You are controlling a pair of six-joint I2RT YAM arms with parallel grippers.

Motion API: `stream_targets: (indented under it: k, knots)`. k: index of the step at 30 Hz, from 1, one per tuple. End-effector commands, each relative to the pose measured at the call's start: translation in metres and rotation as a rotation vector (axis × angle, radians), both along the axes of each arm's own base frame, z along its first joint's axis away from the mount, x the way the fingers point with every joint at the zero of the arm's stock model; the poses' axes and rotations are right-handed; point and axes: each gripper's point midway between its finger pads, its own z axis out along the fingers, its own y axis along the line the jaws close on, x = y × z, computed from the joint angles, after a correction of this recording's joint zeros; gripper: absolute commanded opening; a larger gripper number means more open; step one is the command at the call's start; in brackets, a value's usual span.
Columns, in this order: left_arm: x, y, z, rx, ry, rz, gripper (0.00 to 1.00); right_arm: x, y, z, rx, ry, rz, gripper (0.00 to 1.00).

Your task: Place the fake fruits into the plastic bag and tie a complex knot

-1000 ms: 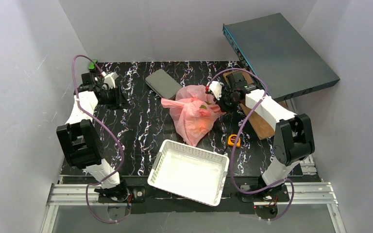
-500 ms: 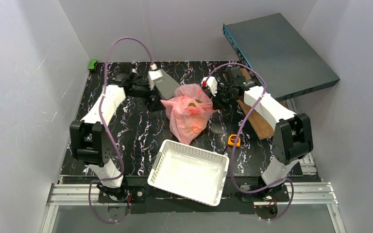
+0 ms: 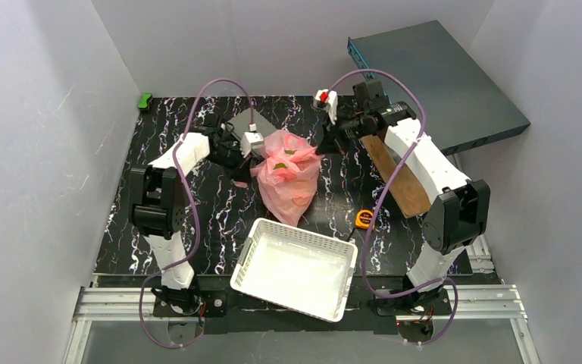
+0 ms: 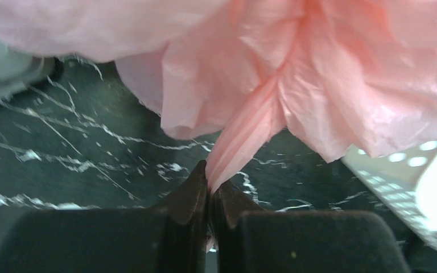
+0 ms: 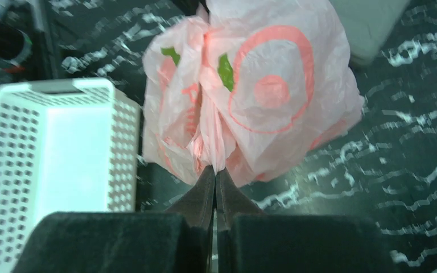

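The plastic bag (image 3: 289, 176) is a crinkly translucent pink heap in the middle of the black marbled table, also seen from the right wrist as bag (image 5: 262, 91). My left gripper (image 3: 251, 165) sits at the bag's left side. In its own view the left gripper (image 4: 209, 181) is shut on a twisted pink handle strip (image 4: 244, 133). My right gripper (image 3: 324, 142) is at the bag's upper right, and the right gripper (image 5: 215, 169) is shut on a bunched pink handle (image 5: 213, 136). The fake fruits are hidden. The knot is out of view.
A white lattice basket (image 3: 295, 265) stands just in front of the bag. A small orange tape measure (image 3: 364, 219) lies to its right. A grey pad (image 3: 244, 121), a wooden board (image 3: 398, 171) and a leaning dark box (image 3: 439, 76) fill the back and right.
My left arm swung from the far left over to the bag, opened, then shut on a handle strip. My right gripper drew back and up, keeping hold of its handle.
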Motion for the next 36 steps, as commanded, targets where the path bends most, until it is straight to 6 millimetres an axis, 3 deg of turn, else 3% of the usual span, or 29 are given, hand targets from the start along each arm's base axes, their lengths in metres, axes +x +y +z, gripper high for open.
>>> stream_targets:
  k: [1,4,8,10,13,14,15,18,20,22,26,28,31,36]
  knots:
    - [-0.009,0.006,0.055,-0.171,0.038,0.109,0.0,-0.011,0.03,0.048,0.17,0.124,0.005,0.01]
    - [-0.009,-0.001,0.081,-0.237,0.046,0.145,0.0,-0.014,0.046,0.065,0.196,0.136,0.019,0.01]
    - [0.007,0.004,0.094,-0.201,0.054,0.235,0.0,-0.031,0.073,0.092,0.229,0.136,0.105,0.01]
    - [0.011,0.014,0.089,-0.166,0.091,0.287,0.0,-0.027,0.073,0.093,0.195,0.089,0.108,0.01]
    - [0.023,0.043,0.074,-0.11,0.151,0.454,0.0,-0.017,0.043,0.062,0.047,0.027,0.07,0.01]
    - [0.025,0.051,0.072,-0.11,0.181,0.496,0.0,-0.013,0.026,0.042,-0.038,-0.01,0.062,0.01]
    - [0.029,0.074,0.069,-0.105,0.208,0.572,0.0,-0.008,0.006,0.023,-0.127,-0.049,0.044,0.01]
    - [0.032,0.117,0.054,-0.03,0.237,0.696,0.0,0.019,-0.061,-0.037,-0.365,-0.194,-0.049,0.01]
    - [0.027,0.133,0.044,0.003,0.233,0.713,0.0,0.029,-0.096,-0.068,-0.486,-0.261,-0.059,0.01]
    - [0.019,0.131,0.036,0.009,0.232,0.662,0.0,0.032,-0.107,-0.087,-0.538,-0.268,-0.058,0.01]
    - [0.008,0.105,0.032,-0.028,0.267,0.597,0.0,0.033,-0.084,-0.098,-0.517,-0.234,-0.055,0.01]
    - [0.006,0.104,0.021,-0.007,0.265,0.605,0.0,0.036,-0.083,-0.107,-0.535,-0.248,-0.049,0.01]
    - [0.008,0.121,0.006,0.025,0.288,0.677,0.0,0.044,-0.104,-0.123,-0.595,-0.251,-0.083,0.01]
    - [0.013,0.158,-0.002,0.051,0.305,0.743,0.0,0.052,-0.142,-0.141,-0.686,-0.264,-0.124,0.01]
